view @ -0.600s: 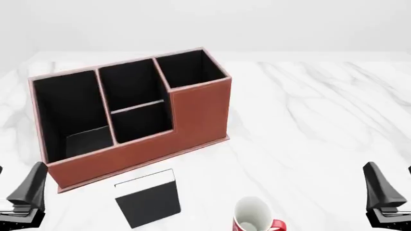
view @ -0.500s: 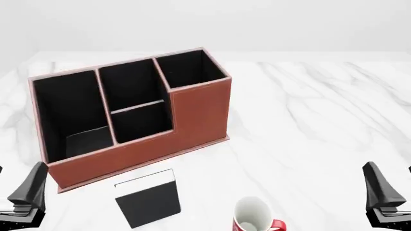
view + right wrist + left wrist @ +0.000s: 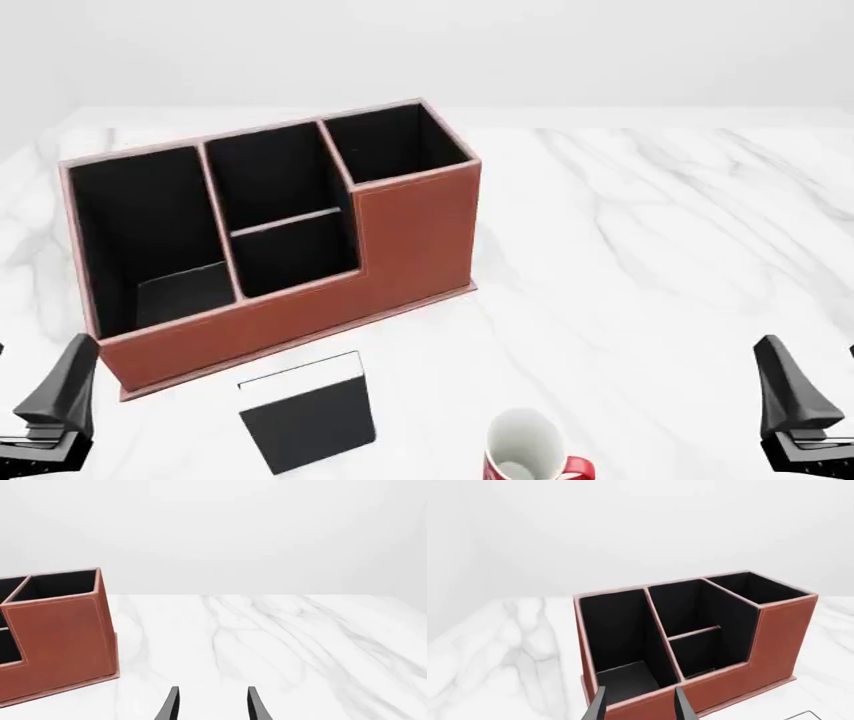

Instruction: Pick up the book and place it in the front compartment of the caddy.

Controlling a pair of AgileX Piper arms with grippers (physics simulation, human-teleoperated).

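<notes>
Waiting at the near left corner of the white marble worktop (image 3: pixel 641 230), the left pincer (image 3: pixel 640 707) stands with its two dark fingers parted and nothing between them, its camera looking into the caddy (image 3: pixel 400 250). That red-brown organiser, black inside with pale stitched rims, sits at an angle on the left half of the worktop, its large end cell toward the left arm and its tall cell at the far right end. Between them lies the rear middle compartment (image 3: pixel 267 175), empty, with a low partition dividing it from the shorter-walled cell nearer the arms. The book (image 3: pixel 307 410) stands upright on the worktop just in front of the caddy's low wall, apart from it, its white page edge turned upward. Right of the book, near it, stands a red-and-white mug (image 3: pixel 527 450), cut by the picture's lower edge. At the near right corner the right pincer (image 3: pixel 213 705) likewise stands spread and empty, well apart from everything.
</notes>
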